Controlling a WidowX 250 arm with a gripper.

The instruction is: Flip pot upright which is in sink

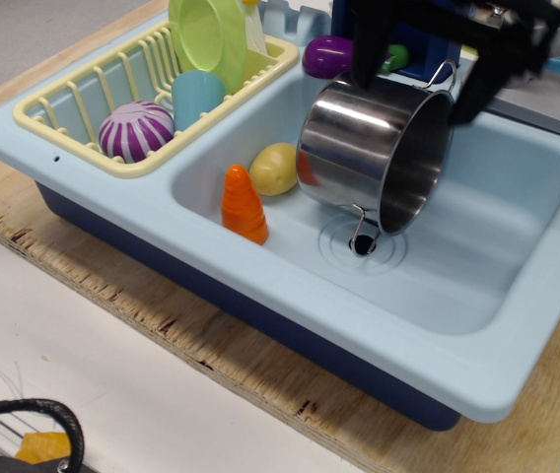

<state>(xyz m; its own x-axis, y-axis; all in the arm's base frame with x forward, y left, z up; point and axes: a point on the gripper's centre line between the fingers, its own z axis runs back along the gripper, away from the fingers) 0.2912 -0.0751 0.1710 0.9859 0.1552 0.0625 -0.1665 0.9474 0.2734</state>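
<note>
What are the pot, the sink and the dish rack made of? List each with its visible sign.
Pot: polished metal, probably stainless steel; mirror-like reflections on its wall.
Sink: light blue plastic, it seems; matte, moulded rounded edges.
Dish rack: pale yellow plastic, likely; thin moulded bars with a dull sheen.

1 pot, 1 sink, 1 dish rack, 1 cup, 1 green plate, 1 carrot, 1 lemon, 1 eggplant, 1 striped ball.
</note>
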